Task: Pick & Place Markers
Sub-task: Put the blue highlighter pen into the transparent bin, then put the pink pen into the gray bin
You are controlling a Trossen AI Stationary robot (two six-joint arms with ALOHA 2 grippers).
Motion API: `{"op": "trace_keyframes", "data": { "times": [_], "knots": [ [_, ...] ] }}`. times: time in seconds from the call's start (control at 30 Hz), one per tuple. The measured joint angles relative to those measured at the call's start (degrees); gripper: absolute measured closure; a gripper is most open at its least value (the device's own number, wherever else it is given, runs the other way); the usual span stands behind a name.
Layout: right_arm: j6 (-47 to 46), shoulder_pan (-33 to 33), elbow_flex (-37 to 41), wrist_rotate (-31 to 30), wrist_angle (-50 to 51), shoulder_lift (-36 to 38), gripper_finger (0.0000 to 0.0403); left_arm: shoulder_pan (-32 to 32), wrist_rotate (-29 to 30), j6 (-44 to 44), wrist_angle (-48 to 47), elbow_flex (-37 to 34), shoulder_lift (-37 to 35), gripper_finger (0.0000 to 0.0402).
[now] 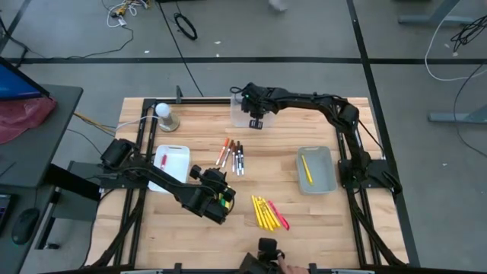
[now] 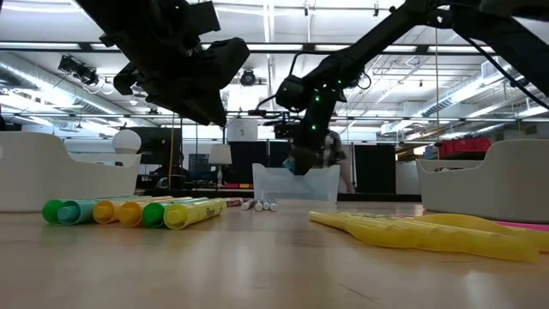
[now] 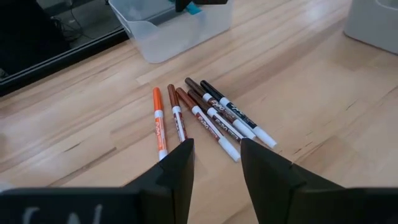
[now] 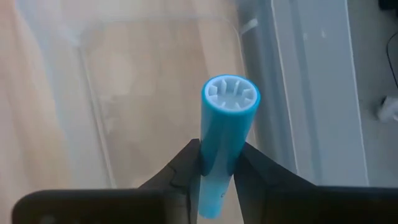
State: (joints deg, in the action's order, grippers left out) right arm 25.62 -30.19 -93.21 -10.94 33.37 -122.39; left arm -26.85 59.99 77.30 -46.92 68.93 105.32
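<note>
My right gripper (image 1: 256, 120) is over the clear bin (image 1: 242, 111) at the table's far side, shut on a chunky blue marker (image 4: 227, 130). My left gripper (image 3: 214, 167) is open and empty, above the table and short of several thin white markers with red, brown and black caps (image 3: 208, 115), which lie flat on the wood. Chunky green, yellow and orange markers (image 2: 129, 210) lie under the left arm. Slim yellow markers (image 1: 263, 211) and a red one (image 1: 280, 218) lie near the front. My right gripper pinches the blue marker's barrel (image 4: 219, 163) between its two fingers, below its hollow end (image 4: 230, 96). The fingers lie across the barrel. The marker is lifted clear, held over the clear bin's opening (image 4: 155, 93).
A grey tray (image 1: 323, 180) holding one yellow marker stands at the right. A white tray (image 1: 179, 161) with a red marker lies at the left. A white lamp-like object (image 1: 166, 116) stands at the far left. Bare wood lies between the marker groups.
</note>
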Motion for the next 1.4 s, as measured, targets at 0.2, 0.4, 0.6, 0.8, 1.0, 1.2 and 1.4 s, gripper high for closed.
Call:
{"op": "trace_keyframes", "data": {
  "times": [0.2, 0.4, 0.6, 0.8, 1.0, 1.2, 1.4],
  "knots": [
    [-1.2, -0.1, 0.0, 0.0, 0.2, 0.0, 0.0317, 0.0, 0.0, 0.0, 0.0, 0.0, 0.0, 0.0264],
    [-1.4, -0.2, 0.0, 0.0, -0.5, 0.3, 0.0295, 0.0, -2.5, -0.1, 0.0, 0.0, 0.0, 0.0264],
    [-1.2, -0.2, 0.0, 0.0, -1.1, 2.0, 0.0274, 0.0, -4.7, -0.2, 0.0, 0.0, 0.1, 0.0264],
    [-3.0, 0.9, 0.0, -0.2, -0.4, 6.6, 0.0273, 0.0, -4.7, -0.2, 0.2, 0.0, 0.1, 0.0264],
    [-7.8, 5.0, 0.3, 5.4, 4.6, 16.3, 0.0285, 0.0, -4.7, -0.1, 0.2, 0.0, 0.1, 0.0264],
    [-9.9, 13.4, 9.7, 9.0, 5.0, 30.1, 0.0304, -0.9, -4.1, 0.1, 0.4, 0.0, 0.1, 0.0264],
    [-17.0, 25.3, 27.2, 8.9, -0.6, 45.5, 0.0325, -3.2, -1.1, 0.4, 1.5, 0.0, 0.1, 0.0264]
  ]
}}
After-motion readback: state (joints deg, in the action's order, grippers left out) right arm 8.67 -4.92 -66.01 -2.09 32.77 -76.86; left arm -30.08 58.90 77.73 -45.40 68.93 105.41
